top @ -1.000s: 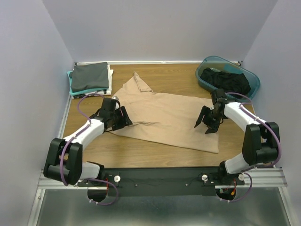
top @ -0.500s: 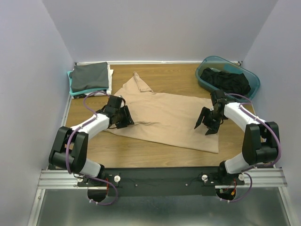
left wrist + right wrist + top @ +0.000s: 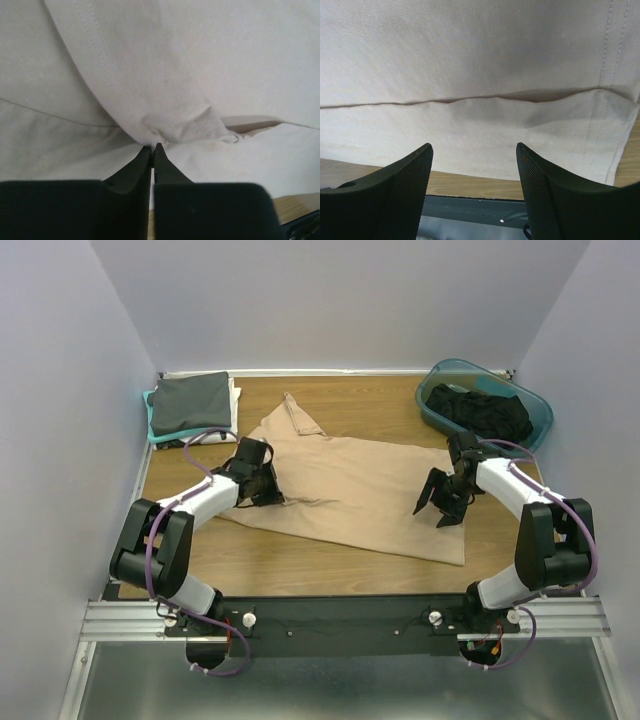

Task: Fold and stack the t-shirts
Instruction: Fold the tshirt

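A tan t-shirt point(image 3: 350, 495) lies spread, rumpled, across the middle of the worktop point(image 3: 300, 565), with one sleeve pointing toward 11 o'clock and its hem toward 4 o'clock. The left end effector point(image 3: 268, 490) sits at the shirt's 9 o'clock edge. In the left wrist view its fingers point(image 3: 137, 167) are pressed together, pinching a puckered fold of the tan cloth at their tips. The right end effector point(image 3: 440, 505) hangs over the shirt's 3 o'clock side. Its jaws stand wide apart with nothing between them, and the right wrist view shows the stitched hem below.

In the 10 o'clock corner sits a folded pile topped by a dark grey t-shirt point(image 3: 190, 403), with teal cloth point(image 3: 152, 427) showing beneath it. In the 2 o'clock corner a teal tub point(image 3: 540, 412) holds a crumpled black t-shirt point(image 3: 485, 410).
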`<move>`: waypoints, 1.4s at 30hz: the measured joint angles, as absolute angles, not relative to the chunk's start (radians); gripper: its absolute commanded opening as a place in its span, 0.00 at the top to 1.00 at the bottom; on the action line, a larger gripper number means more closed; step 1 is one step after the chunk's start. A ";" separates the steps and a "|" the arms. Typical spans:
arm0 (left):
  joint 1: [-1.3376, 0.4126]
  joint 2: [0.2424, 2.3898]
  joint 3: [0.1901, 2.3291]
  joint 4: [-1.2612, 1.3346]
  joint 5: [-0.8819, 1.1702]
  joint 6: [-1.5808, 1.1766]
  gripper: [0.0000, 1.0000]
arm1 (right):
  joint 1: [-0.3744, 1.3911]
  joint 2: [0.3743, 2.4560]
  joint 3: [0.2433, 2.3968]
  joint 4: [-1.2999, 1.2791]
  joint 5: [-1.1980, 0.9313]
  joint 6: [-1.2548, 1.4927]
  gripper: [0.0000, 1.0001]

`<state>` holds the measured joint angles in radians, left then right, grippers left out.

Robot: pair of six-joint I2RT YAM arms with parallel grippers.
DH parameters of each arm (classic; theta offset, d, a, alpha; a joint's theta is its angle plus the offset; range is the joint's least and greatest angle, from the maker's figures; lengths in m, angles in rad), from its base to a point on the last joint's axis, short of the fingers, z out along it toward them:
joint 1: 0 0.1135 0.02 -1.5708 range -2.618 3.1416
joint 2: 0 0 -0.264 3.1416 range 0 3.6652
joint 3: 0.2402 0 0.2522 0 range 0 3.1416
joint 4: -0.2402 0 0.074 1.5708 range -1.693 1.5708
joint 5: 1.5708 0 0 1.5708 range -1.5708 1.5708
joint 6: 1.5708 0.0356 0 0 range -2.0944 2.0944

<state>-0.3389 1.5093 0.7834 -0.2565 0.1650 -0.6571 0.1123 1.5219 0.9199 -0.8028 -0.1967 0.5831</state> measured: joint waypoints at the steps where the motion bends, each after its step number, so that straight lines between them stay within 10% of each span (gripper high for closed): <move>1: -0.341 1.512 0.794 -0.258 0.165 -0.657 0.97 | 0.112 1.522 0.920 -0.803 -0.197 0.583 0.25; 42: -0.450 1.882 1.235 -0.280 0.167 -0.590 0.98 | 0.112 1.528 0.911 -0.802 -0.195 0.588 0.25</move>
<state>-0.4503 1.8820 1.2346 -0.2798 0.1665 -0.5903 0.1123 1.5280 0.9112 -0.8017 -0.1951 0.5884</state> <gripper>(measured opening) 0.015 0.751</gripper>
